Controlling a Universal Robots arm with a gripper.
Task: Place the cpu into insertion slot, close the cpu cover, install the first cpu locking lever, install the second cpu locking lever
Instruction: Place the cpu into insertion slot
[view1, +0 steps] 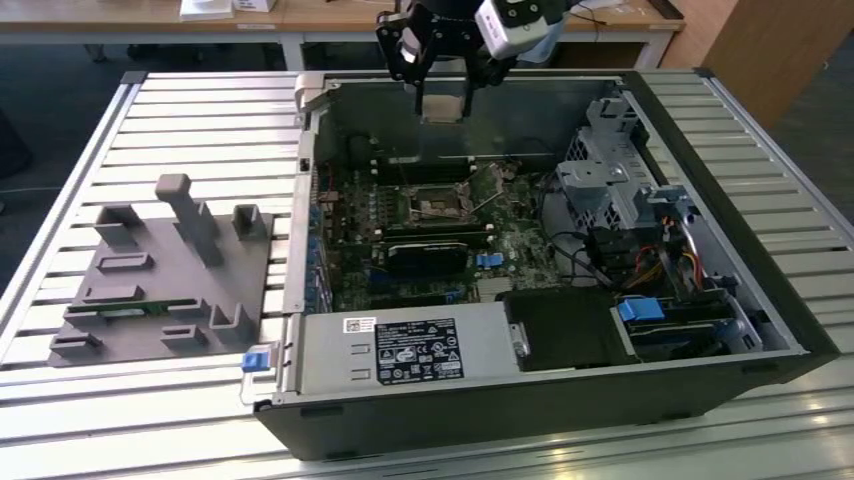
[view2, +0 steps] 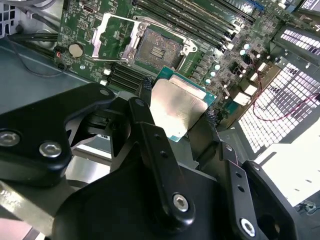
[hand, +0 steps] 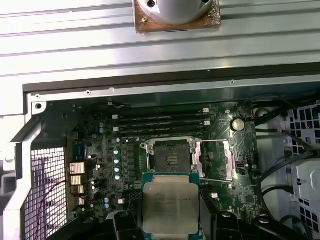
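The end effector (view2: 177, 106) is pinching the cpu (view2: 176, 109) by two opposite edges, its black fingers (view2: 145, 107) pressed in on either side. That grip leaves the dull metal lid facing the cameras and the chip's underside free, which I judge is the sensible way to carry a part that has to drop flat into a frame. The chip hangs in the air above the board, apart from everything.

Just beyond it on the green board lies the insertion slot (hand: 172, 159), bare and dark, with nothing seated in it. The cpu cover (hand: 216, 159) is swung open to one side of the slot, hinged back flat so the way down is unobstructed. A thin locking lever (hand: 216, 181) runs along its edge, unlatched as far as I can tell. So only some of the four steps look done so far. The long memory slots (hand: 160, 122) sit past the socket.

In the exterior view the computer case (view1: 534, 405) lies on its side with the panel off, the board facing up, presumably so the arm can come straight down. It rests on a ribbed metal tabletop (view1: 200, 110). A grey moulded parts holder (view1: 160, 270) sits on the exterior view's left, beside the case. Behind are wooden desks (view1: 334, 15) and dark floor (view1: 54, 70).
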